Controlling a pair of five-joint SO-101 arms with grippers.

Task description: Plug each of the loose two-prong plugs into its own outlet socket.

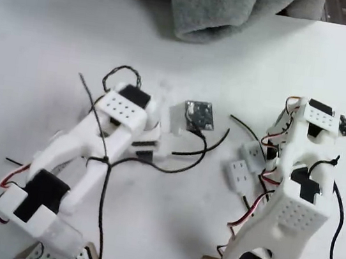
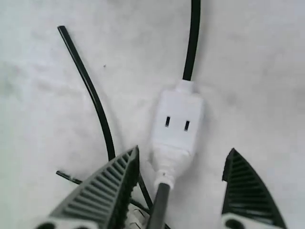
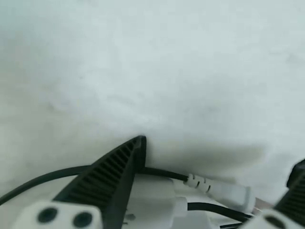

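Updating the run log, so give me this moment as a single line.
left gripper open, fingers either side of white socket | right gripper open above white connector | nothing gripped

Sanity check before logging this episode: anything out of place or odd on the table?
A grey cloth lies draped over the far edge of the table and isn't part of the task. Black cords lie crossed and looped mid-table. Nothing looks damaged or spilled.
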